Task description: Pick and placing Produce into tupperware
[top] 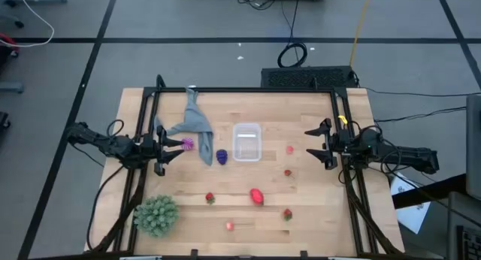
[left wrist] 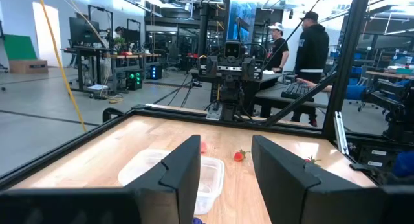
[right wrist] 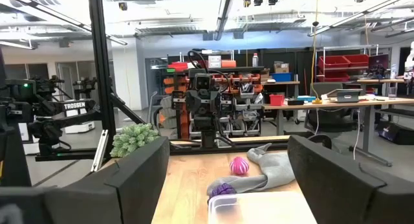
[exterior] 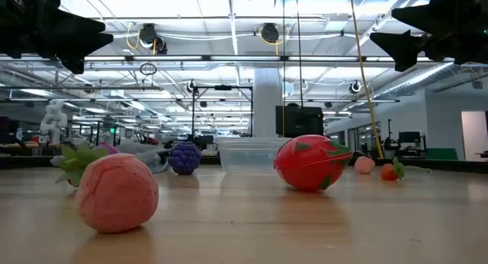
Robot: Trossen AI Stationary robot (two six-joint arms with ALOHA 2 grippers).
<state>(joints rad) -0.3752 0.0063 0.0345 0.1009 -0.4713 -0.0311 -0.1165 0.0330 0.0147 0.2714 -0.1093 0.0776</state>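
Observation:
The clear tupperware [top: 246,142] sits at mid-table. A dark blue-purple fruit [top: 222,156] lies just left of it, and a magenta spiky fruit [top: 187,143] lies beside the grey cloth. The larger red-pink fruit [top: 257,196] is nearer the front edge, with tiny red berries [top: 287,172] scattered around it on the wood. My left gripper [top: 167,147] hovers open above the table's left side, near the magenta fruit. My right gripper [top: 319,143] hovers open at the right side, facing the tupperware [right wrist: 229,203]. In the low view the red-pink fruit [exterior: 309,162] stands before the tupperware [exterior: 248,153].
A grey cloth [top: 194,125] lies crumpled left of the tupperware, toward the far edge. A large green spiky ball [top: 156,213] sits at the near left corner. A black frame [top: 248,89] borders the table. People stand behind the right arm's base in the left wrist view.

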